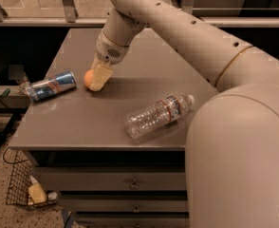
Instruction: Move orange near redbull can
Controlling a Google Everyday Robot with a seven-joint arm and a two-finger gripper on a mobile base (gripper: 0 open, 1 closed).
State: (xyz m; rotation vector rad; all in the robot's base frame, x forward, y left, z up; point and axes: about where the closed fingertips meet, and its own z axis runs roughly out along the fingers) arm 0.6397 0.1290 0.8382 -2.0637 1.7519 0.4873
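The orange (88, 78) is on the grey table (106, 122), toward its left side, partly hidden behind the gripper's cream finger. My gripper (97, 80) reaches down from the arm above and is shut on the orange at table level. The redbull can (51, 85), blue and silver, lies on its side near the table's left edge, a short gap to the left of the orange.
A clear crinkled plastic water bottle (158, 115) lies on its side at the table's front right. My arm's large body (239, 151) fills the right foreground. A wire basket (23, 189) sits on the floor at the lower left, and drawers run under the table.
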